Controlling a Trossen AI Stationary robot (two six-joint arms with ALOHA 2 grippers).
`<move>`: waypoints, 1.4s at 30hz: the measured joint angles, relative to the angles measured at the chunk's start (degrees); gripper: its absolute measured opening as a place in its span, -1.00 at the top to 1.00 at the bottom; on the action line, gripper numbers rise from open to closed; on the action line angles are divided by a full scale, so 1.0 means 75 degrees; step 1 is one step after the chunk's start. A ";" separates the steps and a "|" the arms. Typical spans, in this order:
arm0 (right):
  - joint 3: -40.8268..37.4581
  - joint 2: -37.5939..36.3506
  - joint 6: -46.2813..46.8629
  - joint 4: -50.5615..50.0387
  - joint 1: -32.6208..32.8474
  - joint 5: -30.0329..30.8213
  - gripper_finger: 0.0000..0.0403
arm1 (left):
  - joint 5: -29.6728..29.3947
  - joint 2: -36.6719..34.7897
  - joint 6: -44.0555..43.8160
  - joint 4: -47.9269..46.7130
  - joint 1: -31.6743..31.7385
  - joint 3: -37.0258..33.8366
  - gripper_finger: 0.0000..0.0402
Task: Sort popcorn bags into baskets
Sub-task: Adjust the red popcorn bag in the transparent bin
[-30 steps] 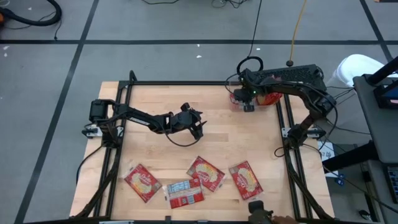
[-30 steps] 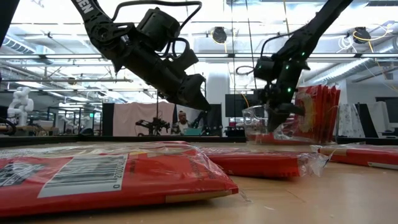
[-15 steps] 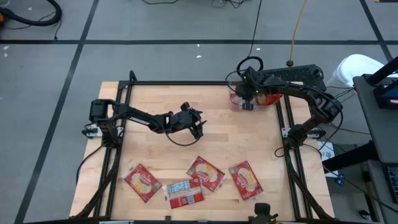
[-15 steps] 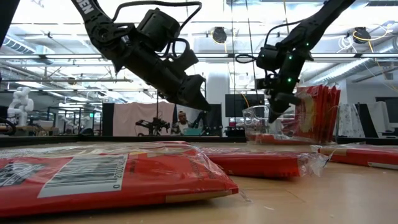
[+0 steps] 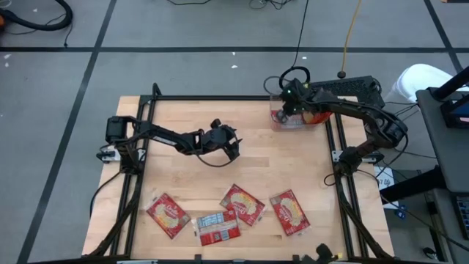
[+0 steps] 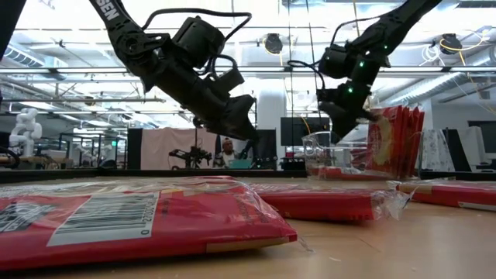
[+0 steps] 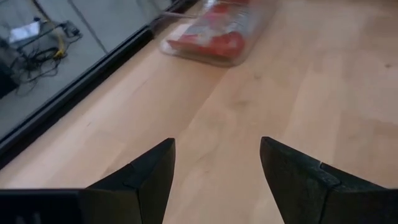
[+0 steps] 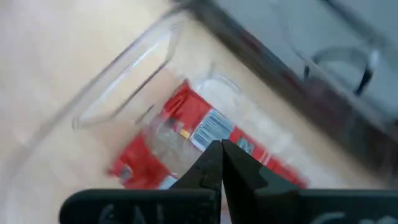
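4 popcorn bags (image 5: 222, 215) near table edge, bin (image 5: 297, 117) contents blurred, left gripper (image 5: 233, 150) open, empty, right gripper (image 5: 287, 110) closed, empty

The left gripper (image 5: 233, 147) hangs open over mid-table, while the right gripper (image 8: 222, 163), fingers pressed together, apparently hovers at the far right corner.

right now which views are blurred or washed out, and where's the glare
Right wrist view: smeared throughout, the clear plastic bin and red packets inside it streaked. Low view: bright ceiling lights wash out the background, both arms read as silhouettes, and the nearest red popcorn packet is soft. Left wrist view: the far packet is soft. High view: evenly lit, no glare.
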 joint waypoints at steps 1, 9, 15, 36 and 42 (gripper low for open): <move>0.0141 -0.0014 0.0609 -0.0231 -0.0005 -0.0033 1.00 | -0.0082 0.0000 -0.0089 0.0004 0.0041 0.0000 -0.20; 0.1489 -0.0006 0.2984 -0.2485 -0.0231 -0.1365 0.67 | 0.0157 -0.0005 -0.0999 0.0066 0.0621 0.0000 -0.20; 0.2473 0.0019 0.4388 -0.2961 -0.0142 -0.1647 0.31 | 0.1040 -0.0285 -0.1312 -0.0188 0.0724 -0.0003 -0.20; 0.2695 0.1135 0.5083 -0.3184 -0.0747 -0.2608 0.19 | 0.1242 -0.2238 -0.2304 -0.3151 0.0654 0.1250 -0.20; 0.2695 0.1425 0.3873 -0.3341 -0.0944 -0.2615 0.19 | 0.1185 -0.2235 -0.2339 -0.3225 0.0591 0.1250 -0.20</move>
